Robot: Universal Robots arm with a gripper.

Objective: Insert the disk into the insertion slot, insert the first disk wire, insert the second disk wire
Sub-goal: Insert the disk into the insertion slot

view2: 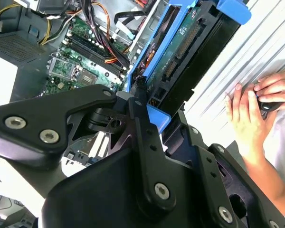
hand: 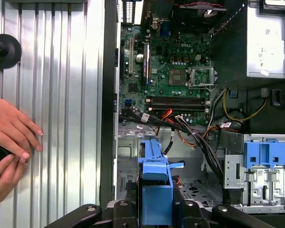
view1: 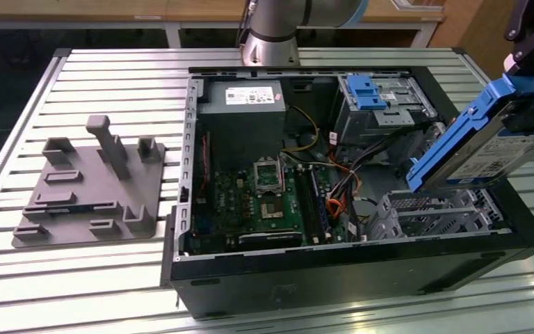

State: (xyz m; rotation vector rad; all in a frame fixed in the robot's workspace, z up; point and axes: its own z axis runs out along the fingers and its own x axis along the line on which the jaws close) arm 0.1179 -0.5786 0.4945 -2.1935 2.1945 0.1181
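The disk (view1: 475,149), a silver drive in a blue carrier, hangs tilted above the open computer case at the exterior view's right. My gripper (view1: 530,94) is shut on its upper end. Just under the disk's lower end stands the insertion slot (view1: 434,212), a perforated silver cage in the case's near right corner; the two are apart. In the second wrist view my gripper (view2: 145,107) clamps the blue carrier of the disk (view2: 180,45). In the first wrist view the disk (hand: 154,175) sits edge-on over the insertion slot (hand: 199,187). Loose black and orange wires (view1: 341,184) lie beside the cage.
A taller metal bay with a blue latch (view1: 371,94) stands behind the cage. The motherboard (view1: 267,202) fills the case's middle. A grey fixture (view1: 91,188) rests on the slatted table at the exterior view's left. A person's hands (hand: 9,142) rest on the table beside the case.
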